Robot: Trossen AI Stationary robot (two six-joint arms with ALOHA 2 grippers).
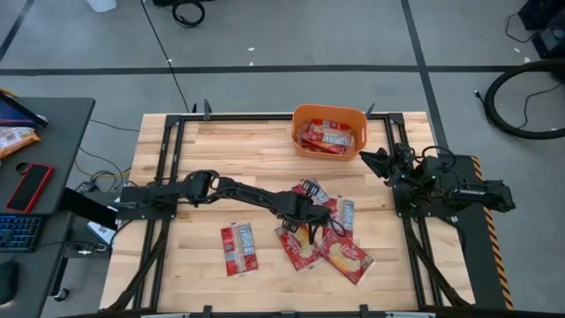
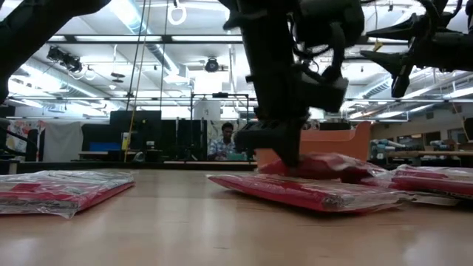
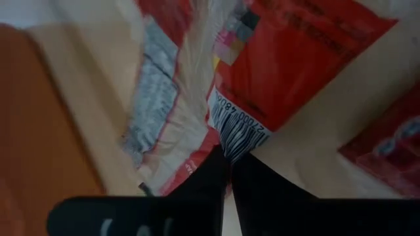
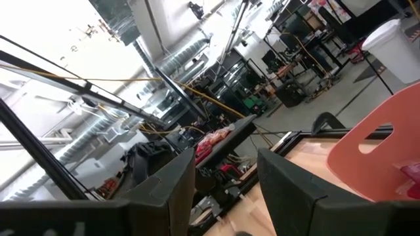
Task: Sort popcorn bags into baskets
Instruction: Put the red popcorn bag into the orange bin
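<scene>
Several red popcorn bags lie flat on the wooden table: one alone point(image 1: 240, 247), and a cluster point(image 1: 340, 252) near the middle. More bags point(image 1: 325, 137) lie in the orange basket point(image 1: 329, 113) at the table's far edge. My left gripper point(image 1: 311, 212) reaches into the cluster, pointing down, and is shut on a bag point(image 3: 262, 72). In the low view that gripper point(image 2: 287, 151) stands on the pile. My right gripper point(image 1: 369, 159) hovers open just right of the basket and holds nothing; its wrist view shows its spread fingers point(image 4: 177, 190) and the basket's wall point(image 4: 387, 144). My left gripper pinches a popcorn bag between its two fingers point(image 3: 213, 180) at the bag's edge beside the barcode point(image 3: 239, 131), coming from above and pointing down. The bag's film is wrinkled near the hold. The bag point(image 2: 318, 164) rests on other bags of the cluster.
Black metal frame rails point(image 1: 168, 150) run along the table's left and right sides. A side desk on the left holds a red phone point(image 1: 29, 187) and an orange-and-white packet point(image 1: 13, 140). A person point(image 2: 224, 140) sits far behind the table. Bare wood point(image 1: 238, 159) lies left of the basket.
</scene>
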